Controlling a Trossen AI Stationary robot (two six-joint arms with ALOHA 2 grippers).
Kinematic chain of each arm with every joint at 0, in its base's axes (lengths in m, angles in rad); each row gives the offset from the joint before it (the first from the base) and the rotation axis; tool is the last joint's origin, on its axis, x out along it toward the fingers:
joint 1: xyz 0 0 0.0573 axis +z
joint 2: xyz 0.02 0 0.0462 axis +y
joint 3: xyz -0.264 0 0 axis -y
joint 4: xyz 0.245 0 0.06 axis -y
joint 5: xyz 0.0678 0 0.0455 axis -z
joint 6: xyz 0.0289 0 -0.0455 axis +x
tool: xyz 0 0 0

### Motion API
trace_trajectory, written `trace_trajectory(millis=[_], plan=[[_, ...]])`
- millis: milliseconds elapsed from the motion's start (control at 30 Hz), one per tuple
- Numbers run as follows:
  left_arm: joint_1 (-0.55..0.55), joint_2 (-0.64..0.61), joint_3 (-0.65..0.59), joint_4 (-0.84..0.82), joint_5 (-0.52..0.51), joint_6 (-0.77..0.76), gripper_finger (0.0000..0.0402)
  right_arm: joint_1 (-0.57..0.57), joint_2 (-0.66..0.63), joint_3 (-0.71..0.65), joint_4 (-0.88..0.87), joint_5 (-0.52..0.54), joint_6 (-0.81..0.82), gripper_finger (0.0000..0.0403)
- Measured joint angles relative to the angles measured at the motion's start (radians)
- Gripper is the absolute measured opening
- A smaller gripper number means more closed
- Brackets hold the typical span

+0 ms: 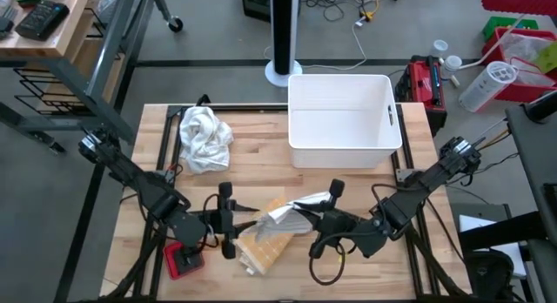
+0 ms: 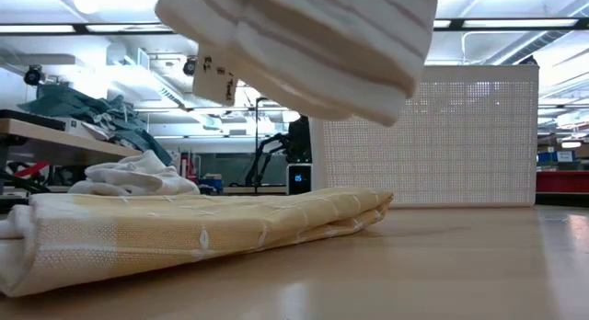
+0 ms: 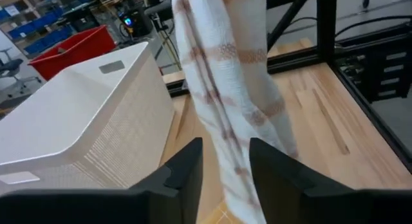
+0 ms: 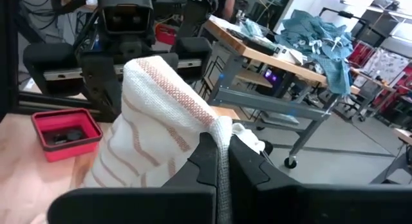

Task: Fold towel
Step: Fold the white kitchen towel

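Towel cloth, white with faint reddish-brown stripes, hangs slack in the air just above a folded yellow woven towel that lies flat on the wooden counter. The right pincer is clenched on one end of the striped cloth, its fingers pinched tight over a bunched edge. The left pincer sits at the other end with its fingers parted on either side of the drooping cloth; whether they grip it I cannot tell.

Away from the yellow towel, a crumpled white cloth lies on the far left of the counter, a white plastic bin stands behind, and a small red tray rests beside the left arm.

The striped cloth looks light, soft and limp; it will sag and bunch wherever unsupported. A corner or hem, pinched through a single layer, seems the best hold for spreading it flat.
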Motion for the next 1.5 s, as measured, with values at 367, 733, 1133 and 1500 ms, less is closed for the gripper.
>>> trace_trajectory(millis=[367, 733, 1133, 1500], plan=[[-0.031, -0.066, 0.001, -0.268, 0.162, -0.279, 0.0161, 0.002, 0.000, 0.000, -0.013, -0.002, 0.012, 0.0001], [0.057, 0.048, 0.000, -0.183, 0.246, -0.230, 0.0169, -0.002, 0.000, 0.000, -0.011, -0.003, 0.010, 0.0001], [0.037, 0.024, 0.074, -0.241, -0.068, 0.004, 0.0008, -0.002, -0.004, 0.000, -0.093, -0.003, 0.072, 0.0031], [0.050, 0.148, 0.691, -0.677, -0.094, 0.115, 0.0001, 0.013, -0.116, -0.001, -0.328, -0.122, 0.319, 0.0126]])
